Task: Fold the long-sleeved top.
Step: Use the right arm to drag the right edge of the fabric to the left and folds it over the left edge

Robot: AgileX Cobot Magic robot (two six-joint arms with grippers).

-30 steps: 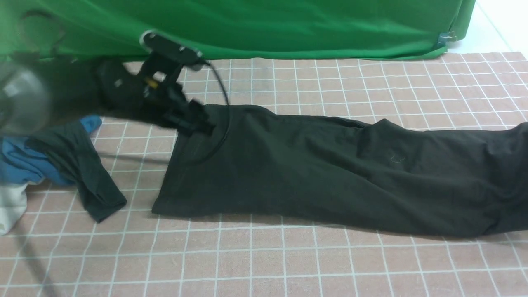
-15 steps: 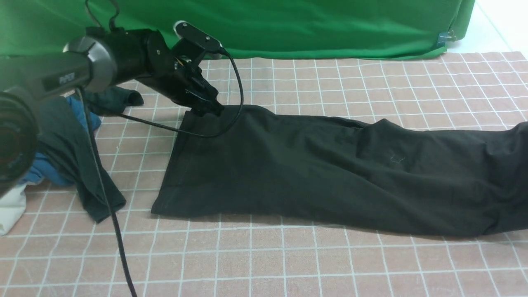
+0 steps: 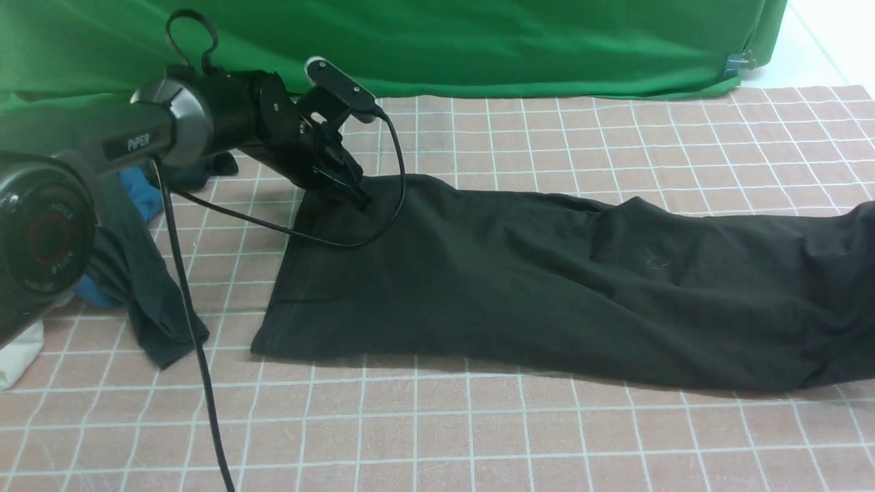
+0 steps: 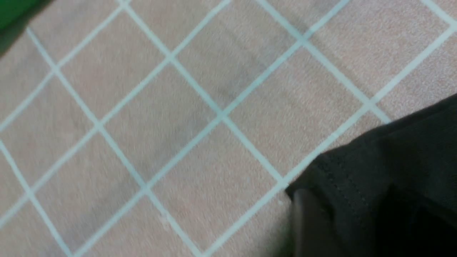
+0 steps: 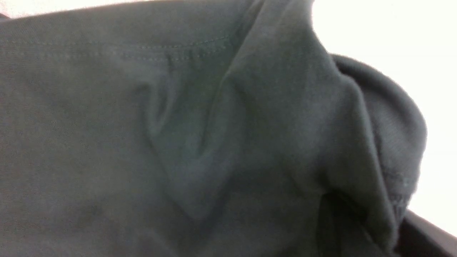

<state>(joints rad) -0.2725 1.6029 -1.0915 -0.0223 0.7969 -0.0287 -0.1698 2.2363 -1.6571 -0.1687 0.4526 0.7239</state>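
To the left of the left pincer lies a bunched grey and blue garment pile. That pincer sits on the far left corner of the long-sleeved top; I cannot tell whether it grips. The top stretches rightward across the table, its other end clamped in the right pincer, out of front view

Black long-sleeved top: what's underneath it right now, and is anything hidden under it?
The black long-sleeved top lies mostly on the pink grid-patterned tablecloth, its right end held up past the cloth's edge. Whatever lies beneath the fabric itself is covered; no bulge suggests an object, but it cannot be confirmed.
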